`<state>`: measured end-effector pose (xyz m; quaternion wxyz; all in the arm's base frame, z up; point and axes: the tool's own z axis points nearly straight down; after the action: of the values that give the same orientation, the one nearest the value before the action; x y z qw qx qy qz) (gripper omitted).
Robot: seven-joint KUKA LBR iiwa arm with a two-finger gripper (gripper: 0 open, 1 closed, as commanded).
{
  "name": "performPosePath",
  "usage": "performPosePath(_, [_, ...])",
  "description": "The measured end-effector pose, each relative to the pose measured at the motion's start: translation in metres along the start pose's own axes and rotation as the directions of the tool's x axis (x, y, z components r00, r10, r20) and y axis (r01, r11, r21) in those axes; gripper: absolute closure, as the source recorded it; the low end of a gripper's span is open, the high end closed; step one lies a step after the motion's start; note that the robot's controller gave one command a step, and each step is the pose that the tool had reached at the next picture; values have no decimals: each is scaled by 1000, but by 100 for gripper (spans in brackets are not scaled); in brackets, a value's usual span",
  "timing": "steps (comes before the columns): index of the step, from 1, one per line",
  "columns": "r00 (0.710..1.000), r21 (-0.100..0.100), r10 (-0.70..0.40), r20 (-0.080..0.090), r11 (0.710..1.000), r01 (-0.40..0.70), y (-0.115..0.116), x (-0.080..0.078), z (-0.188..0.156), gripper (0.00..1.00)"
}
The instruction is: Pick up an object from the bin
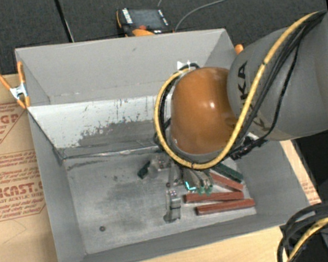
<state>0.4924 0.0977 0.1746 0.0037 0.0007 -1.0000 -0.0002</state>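
Toward the front right of the grey bin, the gripper hung low over the floor beneath the arm's orange cover. It was just beside the left end of the upper red-brown bar. Whether it was spread or pressed together could not be told, and nothing could be seen pinched in it. The step in hand looked like the final descent and lining-up before a grasp, so the pick itself was not yet done. The upper red-brown bar lay flat on the floor, its long axis running left to right across the view and dipping slightly toward the right. Its left end pointed at the gripper and its right end toward the bin's right wall. The lower red-brown bar lay just in front of it, nearly parallel and set a little further right, close to the front wall. A dark green strip lay slanted behind both, partly under the arm, and a small dark green piece sat apart on the floor to the gripper's rear left. The next move probably called for straddling the bar across its narrow width, not along its length, and closing near its left end. The risk was that the neighbouring bar would be nudged or caught as well.
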Motion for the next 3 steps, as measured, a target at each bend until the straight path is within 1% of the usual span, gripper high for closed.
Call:
performPosePath(1, [1000, 3, 15, 12, 1000, -15, -80, -56, 16, 0])
performPosePath(2, [994, -1, -108, 7, 994, 108, -27, -100, 108, 0])
performPosePath(3, [994, -1, -105, 9, 994, 105, -29, -101, 104, 100])
